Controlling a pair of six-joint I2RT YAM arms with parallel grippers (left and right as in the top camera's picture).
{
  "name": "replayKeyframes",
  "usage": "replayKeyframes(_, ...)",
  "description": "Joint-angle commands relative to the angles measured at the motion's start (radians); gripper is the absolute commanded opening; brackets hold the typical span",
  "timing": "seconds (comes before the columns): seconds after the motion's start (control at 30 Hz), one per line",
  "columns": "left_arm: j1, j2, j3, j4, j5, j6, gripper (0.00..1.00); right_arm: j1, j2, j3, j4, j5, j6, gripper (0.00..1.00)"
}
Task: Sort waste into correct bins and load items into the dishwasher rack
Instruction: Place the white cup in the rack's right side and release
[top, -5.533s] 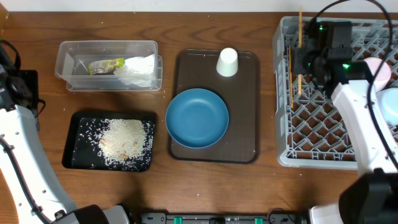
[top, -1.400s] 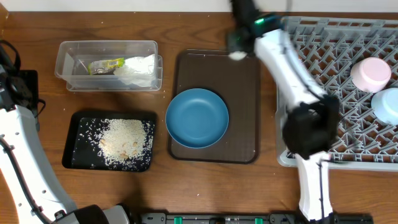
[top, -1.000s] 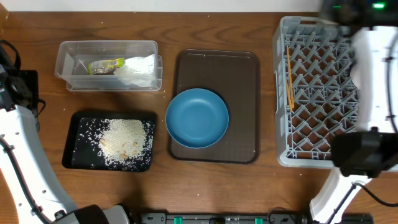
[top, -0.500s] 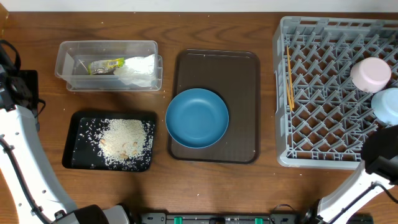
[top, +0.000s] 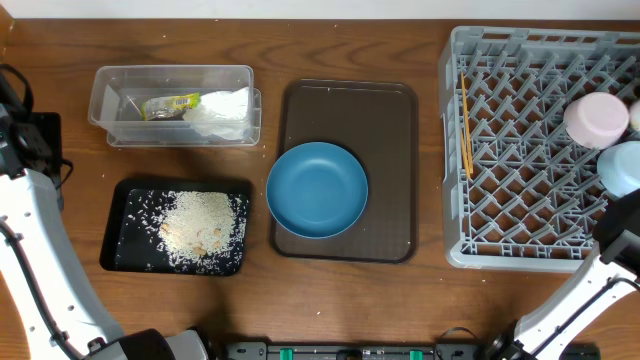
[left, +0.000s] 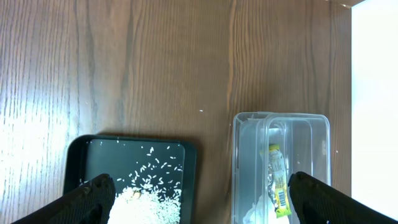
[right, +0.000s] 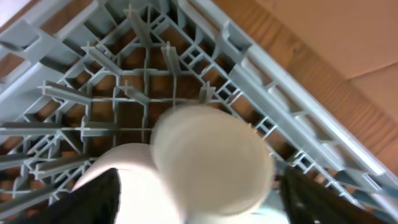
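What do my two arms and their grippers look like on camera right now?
Both arms are smooth white links with black joints: the left arm along the left edge, the right arm at bottom right. A thin black cable loops near the left arm's upper joint. The left gripper and right gripper each show two blunt black fingers. No markings are visible.

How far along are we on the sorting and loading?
Done: chopsticks, pink cup and pale blue cup sit in the rack. In hand: white cup at the rack, beneath the open right end effector. Remaining: blue bowl on the tray.
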Motion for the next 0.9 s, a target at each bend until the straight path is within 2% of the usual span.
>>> replayKeyframes(0.0, 0.003, 0.006, 0.0, -0.003, -0.012, 0.01, 0.92, -0.002, 0.033, 0.001, -0.004, -0.005, 0.001, 0.85)
replayKeyframes(0.3, 0.003, 0.006, 0.0, -0.003, -0.012, 0.01, 0.92, -0.002, 0.021, 0.001, -0.031, -0.028, 0.0, 0.85)
replayKeyframes(0.47, 0.003, 0.006, 0.0, -0.003, -0.012, 0.01, 0.92, -0.003, -0.001, 0.001, -0.046, -0.027, 0.0, 0.77)
replayKeyframes(0.63, 0.003, 0.006, 0.0, -0.003, -0.012, 0.01, 0.92, -0.021, -0.073, 0.001, -0.043, -0.027, 0.001, 0.75)
replayKeyframes(0.87, 0.003, 0.006, 0.0, -0.003, -0.012, 0.01, 0.92, -0.087, -0.172, 0.001, -0.064, -0.028, 0.057, 0.89)
